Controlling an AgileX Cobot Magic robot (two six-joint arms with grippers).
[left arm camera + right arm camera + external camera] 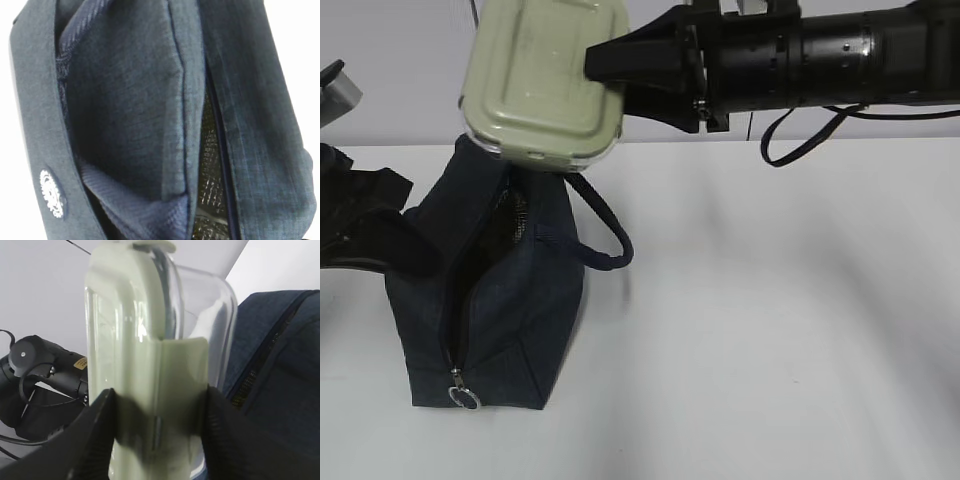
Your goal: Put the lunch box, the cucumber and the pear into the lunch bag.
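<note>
My right gripper [605, 65] is shut on the lunch box [542, 75], a clear container with a pale green lid. It holds the box on edge in the air, just above the far end of the lunch bag [510, 300]. In the right wrist view both fingers clamp the box [145, 365] at my gripper [157, 430], with the bag [280, 365] to the right. My left gripper [380, 235] is at the bag's left side. The left wrist view is filled with bunched bag fabric [125, 100] that hides the fingers. The zipper is open. The cucumber and the pear are out of view.
The bag stands on a white table [770, 330]. Its ring pull [465, 397] hangs at the near end and its loop handle [605, 235] lies to the right. Silver lining [210, 200] shows through the opening. A cable loop [800, 140] hangs under the right arm.
</note>
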